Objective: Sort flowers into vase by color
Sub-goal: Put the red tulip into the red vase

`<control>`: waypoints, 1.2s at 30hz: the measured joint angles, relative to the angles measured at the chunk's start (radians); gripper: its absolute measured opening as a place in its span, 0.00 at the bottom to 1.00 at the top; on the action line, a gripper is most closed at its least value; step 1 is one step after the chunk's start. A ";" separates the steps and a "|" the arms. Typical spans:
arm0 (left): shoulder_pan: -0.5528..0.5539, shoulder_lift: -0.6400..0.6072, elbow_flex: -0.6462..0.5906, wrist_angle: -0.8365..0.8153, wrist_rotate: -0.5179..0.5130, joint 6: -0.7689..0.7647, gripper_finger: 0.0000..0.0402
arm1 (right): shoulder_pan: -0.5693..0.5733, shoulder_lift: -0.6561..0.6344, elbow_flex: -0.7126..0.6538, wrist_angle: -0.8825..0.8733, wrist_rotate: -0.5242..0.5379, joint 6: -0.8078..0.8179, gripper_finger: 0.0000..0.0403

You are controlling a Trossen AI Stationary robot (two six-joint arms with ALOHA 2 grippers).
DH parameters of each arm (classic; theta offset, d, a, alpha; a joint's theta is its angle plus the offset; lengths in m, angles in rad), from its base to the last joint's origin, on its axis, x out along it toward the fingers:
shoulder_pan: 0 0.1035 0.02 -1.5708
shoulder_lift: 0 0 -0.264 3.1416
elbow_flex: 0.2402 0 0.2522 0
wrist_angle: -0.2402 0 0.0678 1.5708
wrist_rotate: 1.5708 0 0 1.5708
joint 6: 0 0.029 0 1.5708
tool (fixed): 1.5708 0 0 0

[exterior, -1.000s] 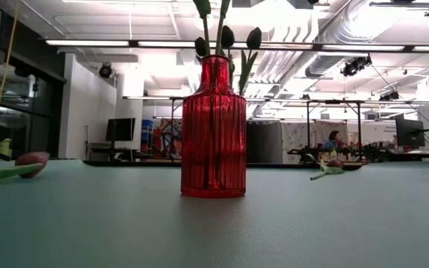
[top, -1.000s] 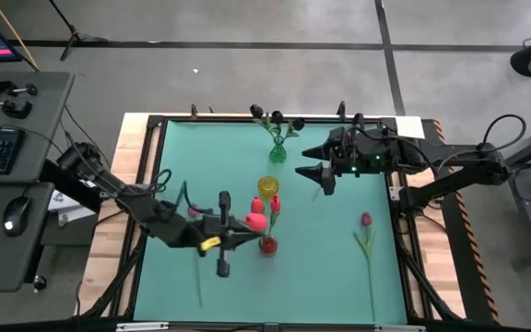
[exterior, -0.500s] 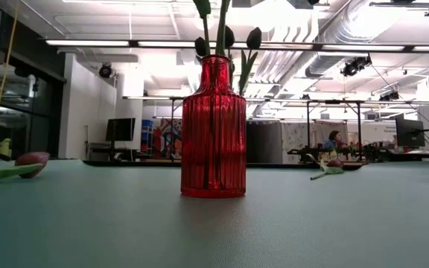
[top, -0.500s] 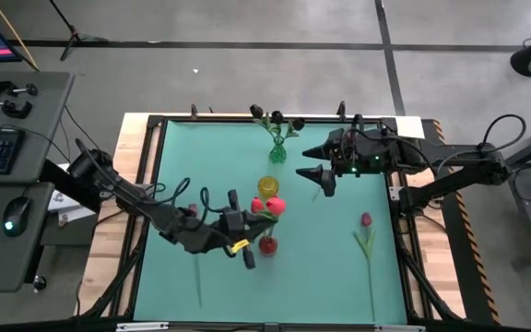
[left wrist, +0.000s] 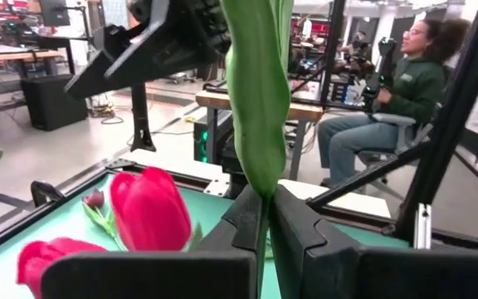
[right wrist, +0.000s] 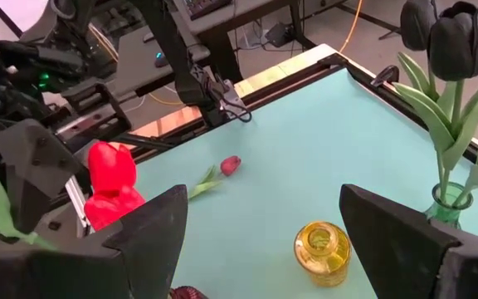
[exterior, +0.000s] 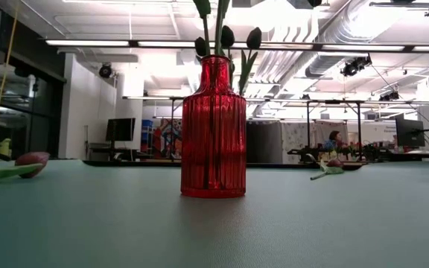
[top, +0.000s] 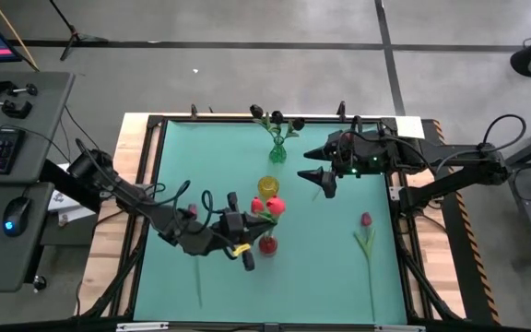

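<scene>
1. A teal worktop (top: 330,267) in a black frame stands on a grey concrete floor; a grey desk with keyboard and mouse (top: 12,216) sits off its left edge; the low view looks across the mat into a bright open workshop.
2. A red ribbed glass vase (top: 267,244) stands near the middle of the worktop, towards the front edge; a yellow glass vase (top: 267,187) stands just behind it; a small clear green glass vase (top: 277,150) stands near the back edge, holding near-black tulips (top: 275,118).
3. The left gripper (top: 244,225) hovers just left of the red vase, its fingers (left wrist: 247,218) clenched on a green stem with a broad leaf (left wrist: 257,91); two bright red-pink tulip heads (top: 267,207) sit at its tip, above the space between the red and yellow vases.
4. The right gripper (top: 319,174) hangs right of the green vase, near the back edge, its fingers (right wrist: 405,228) spread wide and empty.
5. A darker crimson tulip (top: 366,221) lies flat near the right edge, stem towards the front; a seated person in a green top (left wrist: 405,79) shows beyond the worktop in the left wrist view.
</scene>
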 joint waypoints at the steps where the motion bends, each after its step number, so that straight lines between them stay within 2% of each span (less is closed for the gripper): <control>1: 0.000 0.000 0.000 -0.007 0.002 0.000 0.00 | 0.000 0.000 0.000 0.000 0.000 0.000 0.76; 10: 0.005 0.000 0.000 -0.037 0.002 -0.006 0.00 | 0.000 0.000 0.000 0.000 0.000 0.000 0.76; 23: 0.016 0.000 -0.001 -0.094 0.048 -0.094 0.01 | 0.000 0.000 0.000 0.000 0.000 0.000 0.76; 31: 0.028 0.000 -0.001 -0.090 0.045 -0.116 0.06 | 0.000 0.000 0.000 0.000 0.000 -0.014 0.76; 36: 0.034 0.000 -0.001 -0.087 0.045 -0.129 0.12 | 0.000 0.000 0.000 0.000 0.000 -0.015 0.76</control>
